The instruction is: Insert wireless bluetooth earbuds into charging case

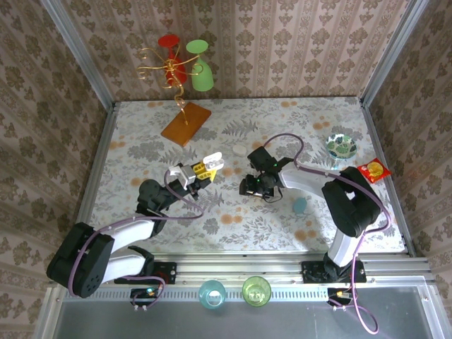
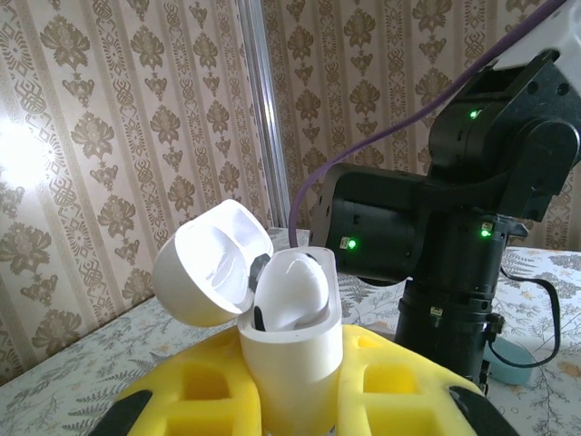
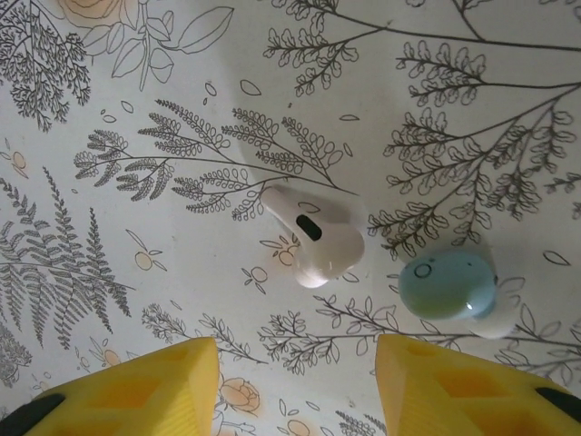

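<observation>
My left gripper [image 1: 205, 168] [image 2: 290, 395] is shut on a white charging case [image 2: 292, 350], held upright between the yellow fingers [image 2: 195, 391]. The case's lid [image 2: 211, 263] is flipped open to the left. One white earbud [image 2: 295, 289] sits inside. From above, the open case [image 1: 212, 162] is left of the table's centre. My right gripper [image 1: 254, 186] [image 3: 295, 386] points down at the table with its jaws apart and nothing between them. Just ahead of its fingertips [image 3: 154, 386] a white earbud [image 3: 316, 236] lies on the cloth. A pale blue earbud [image 3: 448, 285] lies to its right.
A small white oval piece [image 1: 240, 150] lies behind the grippers and a pale blue pebble-like piece [image 1: 300, 205] under the right arm. A patterned dish [image 1: 341, 146] and red packet [image 1: 372, 171] are at the right. A wire stand on a wooden base [image 1: 186, 124] is at the back left.
</observation>
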Controlling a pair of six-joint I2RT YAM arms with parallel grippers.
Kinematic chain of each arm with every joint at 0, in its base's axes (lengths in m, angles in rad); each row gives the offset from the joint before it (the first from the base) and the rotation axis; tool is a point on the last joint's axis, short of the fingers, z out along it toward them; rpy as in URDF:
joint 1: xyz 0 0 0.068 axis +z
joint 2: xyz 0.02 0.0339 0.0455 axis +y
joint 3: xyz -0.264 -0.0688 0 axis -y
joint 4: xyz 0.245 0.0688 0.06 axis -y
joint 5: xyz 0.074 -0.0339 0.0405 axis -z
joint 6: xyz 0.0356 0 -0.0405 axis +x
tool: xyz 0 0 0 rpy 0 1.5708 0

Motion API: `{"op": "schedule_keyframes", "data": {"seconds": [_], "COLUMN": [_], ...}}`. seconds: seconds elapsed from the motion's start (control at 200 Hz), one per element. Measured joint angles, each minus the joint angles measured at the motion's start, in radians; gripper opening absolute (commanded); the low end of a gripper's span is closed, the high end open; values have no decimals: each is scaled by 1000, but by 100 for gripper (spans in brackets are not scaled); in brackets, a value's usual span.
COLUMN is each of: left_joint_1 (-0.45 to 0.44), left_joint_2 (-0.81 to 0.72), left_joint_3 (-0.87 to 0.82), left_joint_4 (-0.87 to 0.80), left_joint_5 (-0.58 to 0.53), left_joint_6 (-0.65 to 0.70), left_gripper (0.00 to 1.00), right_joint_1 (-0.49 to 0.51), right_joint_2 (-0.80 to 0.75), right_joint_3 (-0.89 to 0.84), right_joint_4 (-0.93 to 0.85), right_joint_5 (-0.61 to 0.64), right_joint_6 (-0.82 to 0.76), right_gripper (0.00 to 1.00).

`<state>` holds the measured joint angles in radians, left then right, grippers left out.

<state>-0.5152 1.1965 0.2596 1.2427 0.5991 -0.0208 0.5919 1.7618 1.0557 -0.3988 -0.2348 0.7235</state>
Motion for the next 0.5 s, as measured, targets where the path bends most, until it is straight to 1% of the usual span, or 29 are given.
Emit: {"op": "schedule_keyframes", "data": {"seconds": [0.16,0.44,0.5], "left_joint_1": [0,1,1], "left_joint_2": [5,6,6], "left_joint_3": [0,-12,-16], "left_joint_4": [0,0,0], "left_joint_5": [0,0,0], "left_joint_6": [0,6,7], "left_gripper": [0,0,0], "right_joint_1": [0,0,-2], "right_joint_2": [48,129,143], "right_joint_3": [47,127,151], "right_joint_4": [13,9,-1], "right_joint_5": [-7,-4,2], "right_joint_6": [10,-2,-14], "right_gripper": [45,44,42]}}
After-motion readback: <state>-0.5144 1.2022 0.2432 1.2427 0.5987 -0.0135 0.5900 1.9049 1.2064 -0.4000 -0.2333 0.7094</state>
